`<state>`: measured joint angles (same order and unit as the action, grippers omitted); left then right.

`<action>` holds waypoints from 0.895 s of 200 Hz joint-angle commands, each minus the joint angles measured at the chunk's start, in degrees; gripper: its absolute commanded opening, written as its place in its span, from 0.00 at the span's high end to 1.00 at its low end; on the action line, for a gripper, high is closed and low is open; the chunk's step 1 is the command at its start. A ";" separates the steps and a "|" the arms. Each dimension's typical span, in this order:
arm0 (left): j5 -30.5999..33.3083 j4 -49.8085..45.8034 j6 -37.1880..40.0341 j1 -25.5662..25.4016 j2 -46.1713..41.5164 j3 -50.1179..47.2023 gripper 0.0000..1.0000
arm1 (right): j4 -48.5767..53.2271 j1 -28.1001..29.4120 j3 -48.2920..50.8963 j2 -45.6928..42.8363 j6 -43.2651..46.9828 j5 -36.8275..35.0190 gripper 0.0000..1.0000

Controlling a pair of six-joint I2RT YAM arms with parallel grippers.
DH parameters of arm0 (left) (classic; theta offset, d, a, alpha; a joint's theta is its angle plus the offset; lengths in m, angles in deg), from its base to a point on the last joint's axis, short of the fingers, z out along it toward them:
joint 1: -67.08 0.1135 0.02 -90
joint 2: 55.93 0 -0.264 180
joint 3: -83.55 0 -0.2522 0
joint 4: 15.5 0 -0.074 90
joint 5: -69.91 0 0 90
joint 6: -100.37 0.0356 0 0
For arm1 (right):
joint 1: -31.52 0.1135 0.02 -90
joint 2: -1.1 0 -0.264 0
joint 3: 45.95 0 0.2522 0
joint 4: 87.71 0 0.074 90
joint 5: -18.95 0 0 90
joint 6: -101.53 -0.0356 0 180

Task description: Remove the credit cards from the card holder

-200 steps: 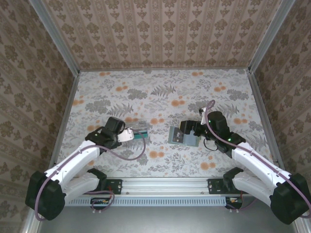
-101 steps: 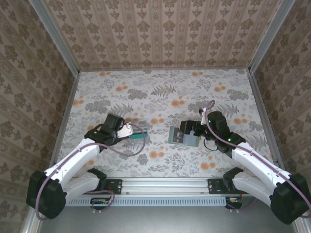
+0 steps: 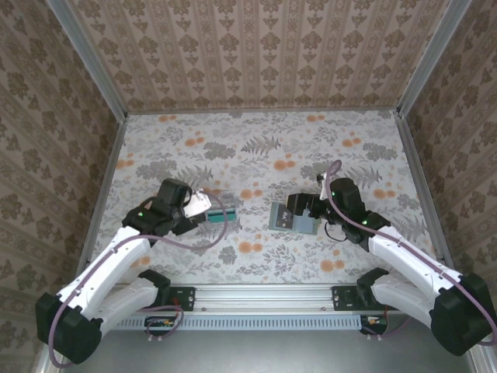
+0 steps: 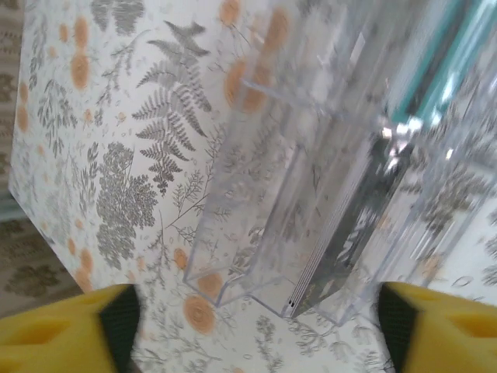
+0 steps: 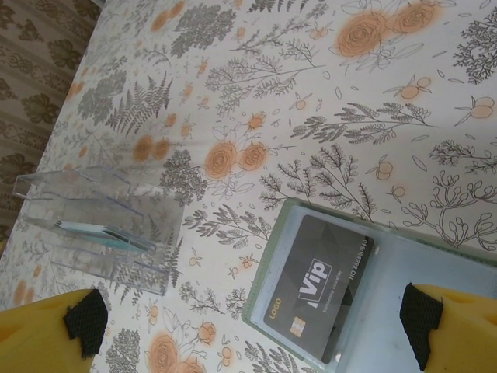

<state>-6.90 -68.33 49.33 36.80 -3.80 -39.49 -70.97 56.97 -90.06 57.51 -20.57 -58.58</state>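
Both jaws gape empty: left gripper (image 3: 203,210) by the clear plastic tray (image 5: 93,190), teal-green credit card (image 5: 97,231) inside; right gripper (image 3: 301,210), at three o'clock, should pinch the black card (image 5: 322,287) from the sage-green bifold holder (image 5: 268,264).

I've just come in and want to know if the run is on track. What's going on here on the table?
The left gripper hangs open at the near end of a clear tray, which has a teal card inside it. The right gripper is open just above the card holder. The holder lies opened on the table with a dark Vip card in it. Neither gripper holds anything.
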 commanded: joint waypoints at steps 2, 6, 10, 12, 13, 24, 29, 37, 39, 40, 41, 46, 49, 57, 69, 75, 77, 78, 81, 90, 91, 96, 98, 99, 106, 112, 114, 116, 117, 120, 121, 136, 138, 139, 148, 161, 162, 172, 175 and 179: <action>-7.54 -5.03 -14.71 0.30 1.14 8.03 0.00 | -0.01 0.39 -0.23 1.52 -0.51 0.23 0.00; -8.16 -5.32 -17.08 0.31 1.78 9.16 0.00 | 0.12 0.41 -0.31 1.75 -0.55 0.29 0.00; -8.60 -5.66 -19.57 0.31 2.36 10.19 0.00 | 0.18 0.39 -0.41 1.86 -0.56 0.36 0.00; -8.79 -5.84 -20.80 0.31 2.62 10.75 0.00 | 0.14 0.39 -0.41 2.00 -0.50 0.38 0.00; -8.88 -5.93 -21.40 0.31 2.84 11.02 0.00 | 0.16 0.39 -0.41 2.02 -0.51 0.42 0.00; -9.68 -6.96 -27.11 0.40 4.98 13.91 0.00 | 0.65 0.39 -0.50 2.31 -0.82 -0.10 0.00; -9.83 -7.55 -29.52 0.40 6.00 15.11 0.00 | 0.90 0.39 -0.50 2.39 -1.07 -0.68 0.00; -10.69 -8.49 -33.16 0.49 7.44 17.29 0.00 | 1.15 0.41 -0.46 2.48 -1.07 -1.11 0.00; -11.05 -8.70 -33.93 0.49 7.80 17.87 0.00 | 1.26 0.39 -0.45 2.57 -1.00 -1.19 0.00; -11.33 -8.77 -34.29 0.49 8.02 18.14 0.00 | 1.33 0.43 -0.43 2.57 -1.02 -1.21 0.00; -11.56 -8.93 -34.60 0.49 8.17 18.36 0.00 | 1.37 0.41 -0.47 2.62 -0.98 -1.21 0.00; -13.24 -9.61 -35.70 0.49 8.91 19.45 0.00 | 1.56 0.42 -0.42 2.73 -0.89 -1.22 0.00; -14.39 -9.74 -36.29 0.55 9.25 19.95 0.00 | 1.69 0.39 -0.41 2.87 -0.86 -1.13 0.00; -17.09 -9.23 -38.21 0.58 9.72 20.61 0.00 | 2.01 0.39 -0.35 3.14 -0.78 -1.13 0.00; -20.05 -6.23 -42.23 0.71 9.41 20.03 0.00 | 2.90 0.39 -0.16 3.68 -0.77 -1.66 0.02; -21.96 -4.19 -43.97 0.75 9.12 19.41 0.00 | 3.78 0.41 -0.15 4.07 -0.90 -2.34 0.08; -22.61 -3.52 -44.54 0.75 8.99 19.23 0.00 | 4.07 0.39 -0.22 4.18 -0.98 -2.55 0.10; -22.87 -3.14 -44.78 0.75 8.97 19.08 0.00 | 4.15 0.39 -0.23 4.25 -1.01 -2.59 0.10; -23.57 -2.07 -45.68 0.75 8.75 18.69 0.00 | 4.61 0.43 -0.24 4.42 -1.03 -2.87 0.13; -24.95 1.18 -49.42 0.73 8.38 17.45 0.00 | 5.87 0.40 -0.35 5.04 -1.25 -3.47 0.17; -25.22 1.58 -49.81 0.74 8.35 17.27 0.00 | 6.01 0.44 -0.38 5.12 -1.23 -3.53 0.18; -26.48 3.38 -51.65 0.67 8.28 16.51 0.00 | 6.57 0.39 -0.41 5.56 -1.38 -3.74 0.22; -26.88 4.09 -52.37 0.62 8.25 16.18 0.00 | 6.68 0.39 -0.41 5.67 -1.43 -3.80 0.23; -27.07 4.40 -52.70 0.60 8.25 16.06 0.00 | 6.73 0.39 -0.41 5.79 -1.45 -3.83 0.24; -27.77 6.61 -55.16 0.23 8.25 14.94 0.04 | 7.03 0.39 -0.28 6.40 -1.54 -3.90 0.30; -27.67 8.30 -57.36 -0.24 8.39 14.15 0.08 | 6.99 0.39 -0.19 6.96 -1.64 -3.92 0.33; -27.62 8.81 -58.11 -0.42 8.41 13.87 0.09 | 6.96 0.39 -0.16 7.14 -1.76 -3.96 0.35; -27.61 9.33 -58.82 -0.71 8.48 13.52 0.10 | 7.02 0.39 -0.15 7.32 -1.81 -3.95 0.36; -27.61 9.61 -59.00 -0.81 8.49 13.37 0.10 | 7.03 0.39 -0.15 7.41 -1.86 -3.95 0.37; -27.56 10.47 -59.94 -1.19 8.65 12.94 0.13 | 7.08 0.39 -0.15 7.74 -2.02 -4.13 0.38; -27.58 10.75 -60.22 -1.36 8.66 12.77 0.13 | 7.10 0.39 -0.15 7.84 -2.06 -4.21 0.39; -24.92 13.29 -63.89 -4.46 9.60 11.51 0.22 | 6.82 0.39 -0.15 9.42 -2.53 -4.25 0.45; -24.41 13.44 -64.42 -4.86 9.77 11.43 0.23 | 6.72 0.39 -0.15 9.60 -2.60 -4.15 0.46; -24.20 13.60 -64.65 -5.17 9.93 11.36 0.24 | 6.61 0.39 -0.15 9.69 -2.61 -4.09 0.46; -22.61 15.15 -66.42 -7.41 11.07 10.82 0.32 | 5.89 0.39 -0.06 10.56 -3.02 -3.57 0.54; -19.92 17.79 -69.43 -11.22 13.37 9.83 0.45 | 4.32 0.41 0.20 11.64 -3.72 -2.17 0.63; -19.81 17.97 -69.66 -11.56 13.57 9.72 0.45 | 4.23 0.40 0.20 11.72 -3.79 -2.09 0.63; -18.72 19.85 -71.65 -13.98 15.67 9.41 0.53 | 3.11 0.41 0.28 12.68 -4.56 -1.03 0.65; -18.47 20.31 -72.14 -14.66 16.50 9.43 0.56 | 2.82 0.41 0.22 12.99 -4.88 -0.88 0.66; -18.12 20.86 -72.76 -15.47 17.60 9.45 0.61 | 2.56 0.39 0.20 13.42 -5.10 -0.60 0.69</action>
<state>-28.60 -54.28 -15.36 25.59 9.38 -28.89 -66.49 56.97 -90.06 69.07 -23.52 -61.12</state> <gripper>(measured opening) 0.480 0.349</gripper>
